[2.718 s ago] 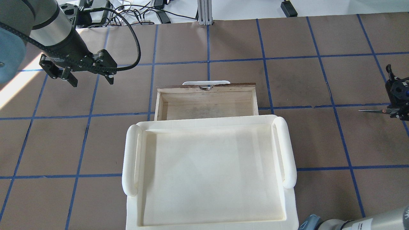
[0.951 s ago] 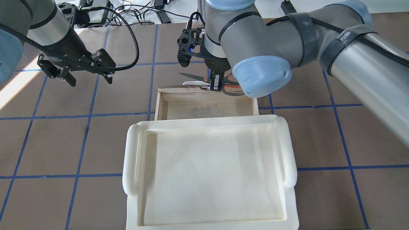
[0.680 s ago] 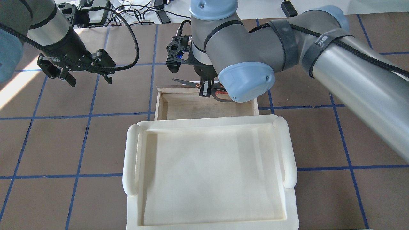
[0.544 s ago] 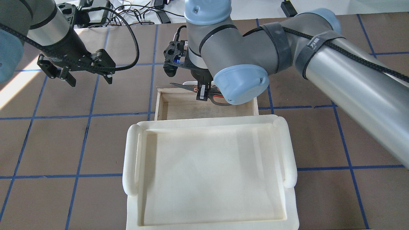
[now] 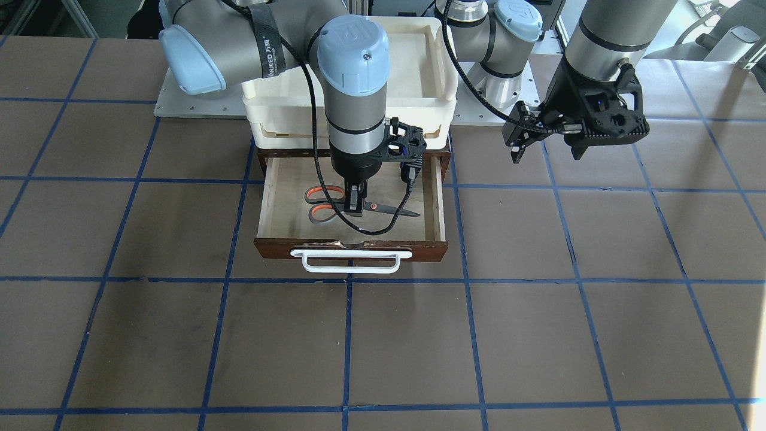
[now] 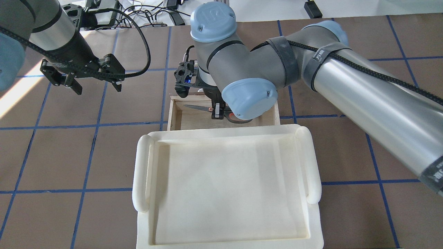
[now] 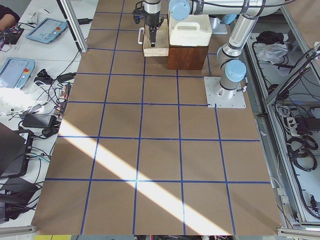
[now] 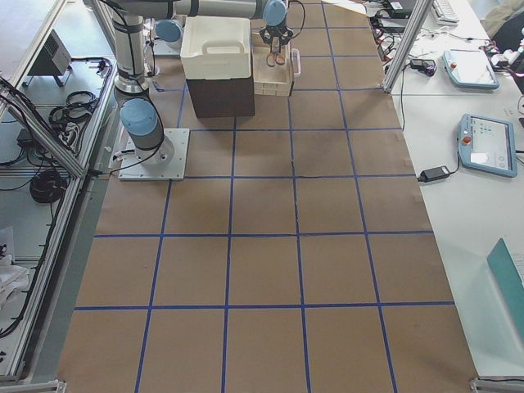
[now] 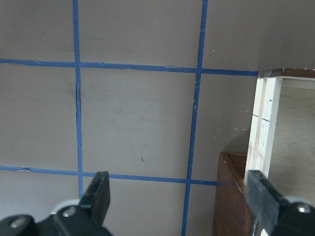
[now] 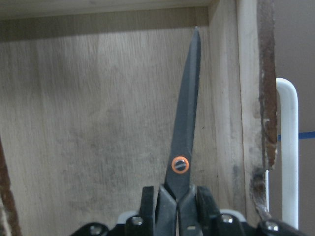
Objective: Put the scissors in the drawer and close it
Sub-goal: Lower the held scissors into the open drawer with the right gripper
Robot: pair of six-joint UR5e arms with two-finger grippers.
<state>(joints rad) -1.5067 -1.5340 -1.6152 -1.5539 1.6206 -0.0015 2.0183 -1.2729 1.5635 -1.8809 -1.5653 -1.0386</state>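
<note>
The scissors (image 5: 389, 209) have red-orange and grey handles and dark blades. My right gripper (image 5: 356, 206) is shut on them near the pivot. It holds them above the open drawer (image 5: 419, 251), blades parallel to the drawer front. From overhead the blades (image 6: 195, 107) point to the view's left, beside the gripper (image 6: 217, 114). In the right wrist view the blade (image 10: 187, 128) lies over the pale drawer floor (image 10: 98, 123). My left gripper (image 6: 98, 87) is open and empty, off to the drawer's side; it also shows in the left wrist view (image 9: 179, 196).
The drawer's white bar handle (image 5: 345, 261) faces away from the robot. Cream-white plastic trays (image 6: 142, 173) sit stacked on the dark brown cabinet behind the drawer. The drawer's corner (image 9: 268, 123) shows in the left wrist view. Brown table with blue tape grid (image 5: 538, 335).
My right arm came in from the far right with the scissors, passed over the drawer front, and brought them above the drawer. The left arm has not moved.
</note>
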